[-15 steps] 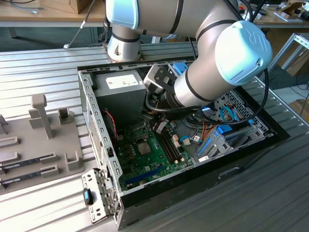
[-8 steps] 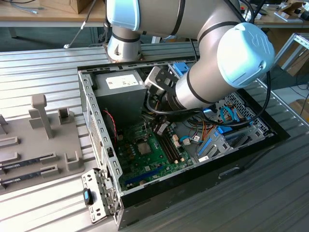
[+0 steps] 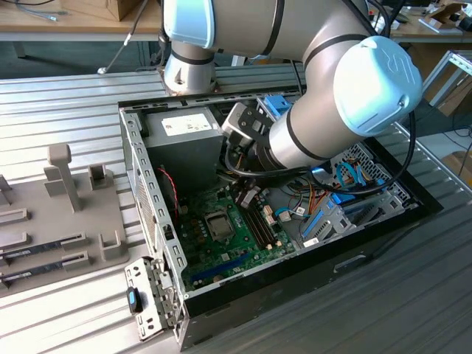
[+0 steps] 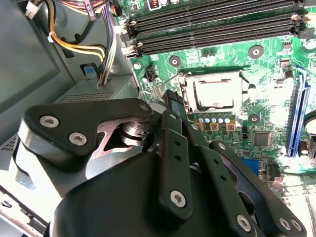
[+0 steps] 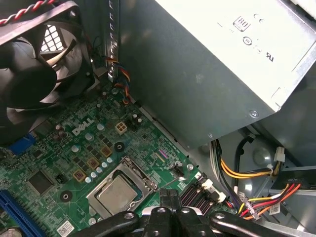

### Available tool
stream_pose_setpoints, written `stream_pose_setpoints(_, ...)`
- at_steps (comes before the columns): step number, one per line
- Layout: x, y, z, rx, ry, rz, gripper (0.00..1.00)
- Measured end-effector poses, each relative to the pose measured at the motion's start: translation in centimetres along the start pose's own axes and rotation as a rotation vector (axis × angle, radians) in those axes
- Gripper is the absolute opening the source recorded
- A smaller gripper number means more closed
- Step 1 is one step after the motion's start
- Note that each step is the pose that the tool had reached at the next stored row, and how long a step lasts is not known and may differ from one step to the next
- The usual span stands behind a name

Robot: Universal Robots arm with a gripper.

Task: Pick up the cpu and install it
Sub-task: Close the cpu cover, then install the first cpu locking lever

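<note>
The cpu [image 5: 116, 193] lies flat in its socket on the green motherboard [image 5: 94, 143], silver top up, inside an open metal frame. In the second wrist view the cpu [image 4: 217, 94] is seen just past the fingertips, and in the exterior view the cpu [image 3: 219, 225] sits mid-board. My gripper [image 5: 169, 197] hovers low over the board beside the socket, on the side toward the memory slots. Its black fingers [image 4: 173, 106] are pressed together with nothing between them. The thin wire socket lever [image 5: 174, 181] runs close by the tips. In the exterior view the gripper [image 3: 247, 198] reaches down into the case.
The grey power supply [image 5: 217, 64] stands close on one side, and a black fan [image 5: 34, 64] sits at the board's corner. Memory slots [image 4: 212, 27] and bundles of coloured cables [image 5: 247, 190] are nearby. Outside the case [image 3: 147, 214], a grey fixture block [image 3: 63, 214] stands at the exterior view's left.
</note>
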State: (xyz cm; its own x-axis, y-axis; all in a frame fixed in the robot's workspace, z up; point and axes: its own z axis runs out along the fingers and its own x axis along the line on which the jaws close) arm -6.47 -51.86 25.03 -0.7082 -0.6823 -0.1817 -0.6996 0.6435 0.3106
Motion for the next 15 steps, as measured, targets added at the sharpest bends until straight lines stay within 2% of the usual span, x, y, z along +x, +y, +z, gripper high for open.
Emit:
stream_pose_setpoints(4, -0.07, 0.06, 0.05, 0.0001, 0.0001, 0.0, 0.11)
stream_pose_setpoints(10, -0.57, 0.49, 0.56, 0.0001, 0.0001, 0.0, 0.11)
stream_pose_setpoints(13, -1.19, 0.98, 1.09, 0.0005, 0.002, -0.003, 0.11)
stream_pose_setpoints(15, -1.64, 0.7, 1.12, 0.0014, 0.0057, -0.008, 0.11)
